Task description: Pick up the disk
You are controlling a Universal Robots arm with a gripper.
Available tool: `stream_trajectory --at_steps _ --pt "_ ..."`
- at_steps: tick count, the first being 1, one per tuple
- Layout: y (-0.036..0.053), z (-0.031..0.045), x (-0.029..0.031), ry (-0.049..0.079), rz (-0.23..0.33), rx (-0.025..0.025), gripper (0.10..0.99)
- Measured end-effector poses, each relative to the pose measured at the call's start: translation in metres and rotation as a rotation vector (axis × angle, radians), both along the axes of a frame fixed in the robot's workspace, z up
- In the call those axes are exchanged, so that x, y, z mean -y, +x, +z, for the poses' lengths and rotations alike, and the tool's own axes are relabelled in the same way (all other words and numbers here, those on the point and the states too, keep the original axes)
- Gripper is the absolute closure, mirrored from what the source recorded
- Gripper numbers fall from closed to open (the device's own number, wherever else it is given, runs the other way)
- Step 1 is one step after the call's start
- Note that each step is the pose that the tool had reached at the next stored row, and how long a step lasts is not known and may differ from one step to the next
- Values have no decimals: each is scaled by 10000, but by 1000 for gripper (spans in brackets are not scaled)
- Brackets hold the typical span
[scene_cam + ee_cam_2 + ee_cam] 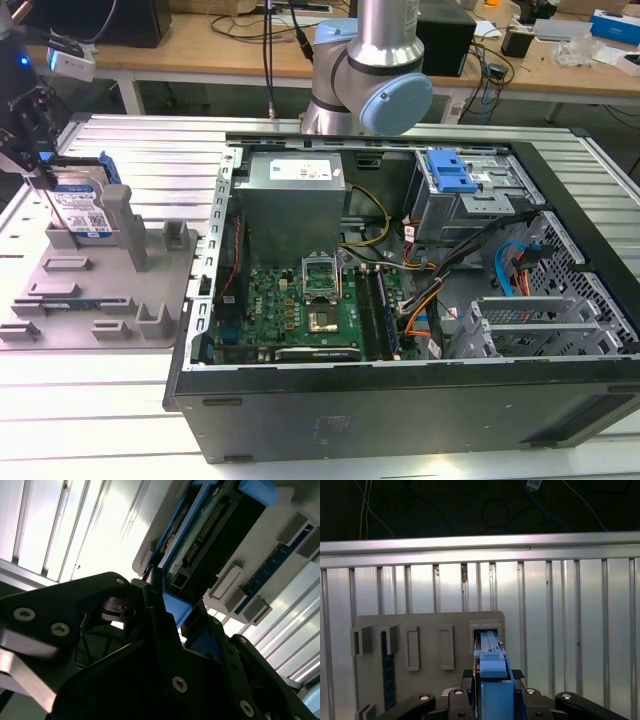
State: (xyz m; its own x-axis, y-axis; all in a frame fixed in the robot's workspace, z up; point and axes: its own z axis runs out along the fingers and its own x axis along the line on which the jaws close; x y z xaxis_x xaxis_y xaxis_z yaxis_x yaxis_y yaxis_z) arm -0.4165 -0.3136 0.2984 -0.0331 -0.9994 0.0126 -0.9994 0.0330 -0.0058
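One disk (pixel 82 205) stands on edge in the grey tray (pixel 60 300), propped by its posts so its top is free to grasp. The one gripper (pixel 30 150) sits directly over the tray, fingers narrowed onto the disk's (pixel 493 672) blue rails, apparently clamping it.

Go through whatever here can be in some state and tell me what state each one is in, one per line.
Silver hard drive with blue side rails: standing on edge in the grey plastic fixture tray, between the gripper fingers.
Black desktop computer case: lying flat, side panel off.
Blue plastic drive bracket: seated inside the case.
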Motion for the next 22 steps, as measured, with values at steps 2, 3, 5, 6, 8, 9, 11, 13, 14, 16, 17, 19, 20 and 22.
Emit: stream_trajectory --at_steps 2,3,5,6,8,9,11,13,14,16,17,19,20,22 --pt "0 -1 0 0 0 0 694" --pt "0 0 0 0 0 0 710" --pt "0 -1 0 0 0 0 722" --pt "0 -2 0 0 0 0 722" --pt "0 -2 0 0 4 0 722" --pt "0 -2 0 -1 5 0 722" --pt "-1 0 0 1 6 5 722" --pt "-2 11 0 -1 6 1 722" --pt "-2 15 0 -1 6 1 722" --pt "-3 43 0 -1 6 0 722" --pt "-3 73 0 -2 5 0 722" --pt "-4 146 0 -1 5 3 722" --pt "-4 173 0 0 6 4 722" --pt "-4 300 0 -1 6 9 722"
